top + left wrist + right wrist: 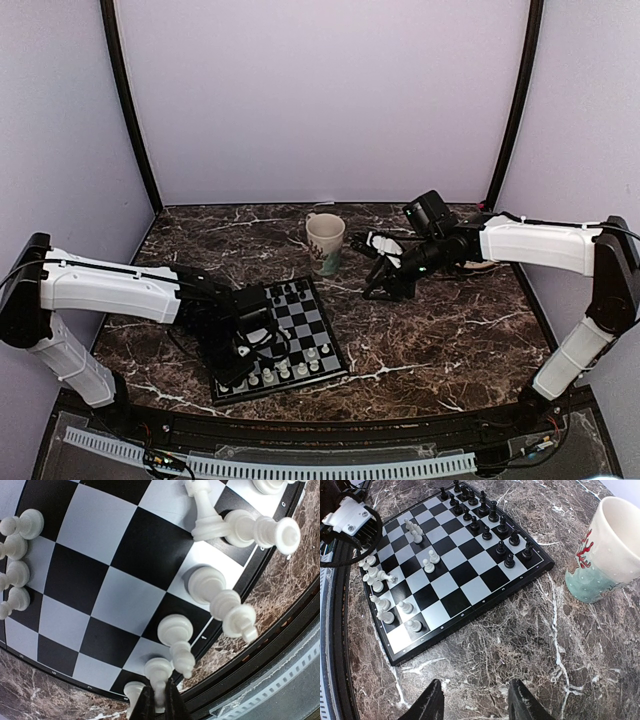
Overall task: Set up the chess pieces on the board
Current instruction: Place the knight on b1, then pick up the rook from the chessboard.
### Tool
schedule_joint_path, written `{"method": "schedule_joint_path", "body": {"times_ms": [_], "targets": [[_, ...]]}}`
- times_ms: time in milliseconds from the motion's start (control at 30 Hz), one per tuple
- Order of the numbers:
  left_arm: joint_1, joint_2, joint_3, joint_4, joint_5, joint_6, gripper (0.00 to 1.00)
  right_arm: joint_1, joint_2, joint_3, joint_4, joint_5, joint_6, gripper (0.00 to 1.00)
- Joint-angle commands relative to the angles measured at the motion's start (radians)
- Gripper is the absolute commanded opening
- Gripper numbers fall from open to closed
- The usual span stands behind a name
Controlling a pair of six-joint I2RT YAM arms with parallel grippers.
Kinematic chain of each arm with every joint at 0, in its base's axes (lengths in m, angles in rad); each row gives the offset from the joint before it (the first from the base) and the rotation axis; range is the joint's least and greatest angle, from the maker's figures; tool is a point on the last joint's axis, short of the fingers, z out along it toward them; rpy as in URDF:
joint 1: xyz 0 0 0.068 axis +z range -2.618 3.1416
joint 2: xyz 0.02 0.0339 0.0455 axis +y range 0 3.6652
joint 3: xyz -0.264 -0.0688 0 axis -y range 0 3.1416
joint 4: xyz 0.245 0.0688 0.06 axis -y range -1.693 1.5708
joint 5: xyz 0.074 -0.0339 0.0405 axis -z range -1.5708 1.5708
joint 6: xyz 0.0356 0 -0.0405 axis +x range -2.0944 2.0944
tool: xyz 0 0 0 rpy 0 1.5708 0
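The board (306,326) lies on the marble in front of the left arm. Black chess pieces (485,515) stand in two rows at its far side. White chess pieces (379,582) crowd the near side, and a few stand farther in. My left gripper (158,685) is low over the board's near edge, starting to open at a white piece (159,669) that stands in the edge row between two other white pieces. My right gripper (476,705) hangs open over bare marble to the right of the board (465,575), with nothing between its fingers.
A cream mug (325,242) with a teal base stands on the marble behind the board, close to the right gripper (385,285). The table's front rail (280,680) runs just past the board's near edge. One white piece (207,517) leans against its neighbour.
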Motion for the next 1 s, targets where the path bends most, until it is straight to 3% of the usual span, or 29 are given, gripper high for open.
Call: {"method": "schedule_joint_path", "body": {"times_ms": [0,333,600,967], "targets": [[-0.003,0.003,-0.009,-0.034,-0.010,-0.002,0.10,-0.005,-0.002,-0.008,0.017,-0.007,-0.011,0.44],[-0.003,-0.008,0.018,-0.052,-0.018,0.022,0.21,-0.005,-0.006,-0.005,0.014,-0.009,-0.010,0.44],[-0.003,-0.071,0.185,-0.078,-0.100,0.028,0.26,-0.005,-0.004,-0.004,0.013,-0.012,-0.012,0.45],[-0.001,0.185,0.404,-0.102,-0.183,0.036,0.28,-0.005,-0.022,-0.009,0.014,0.001,-0.014,0.45]]}}
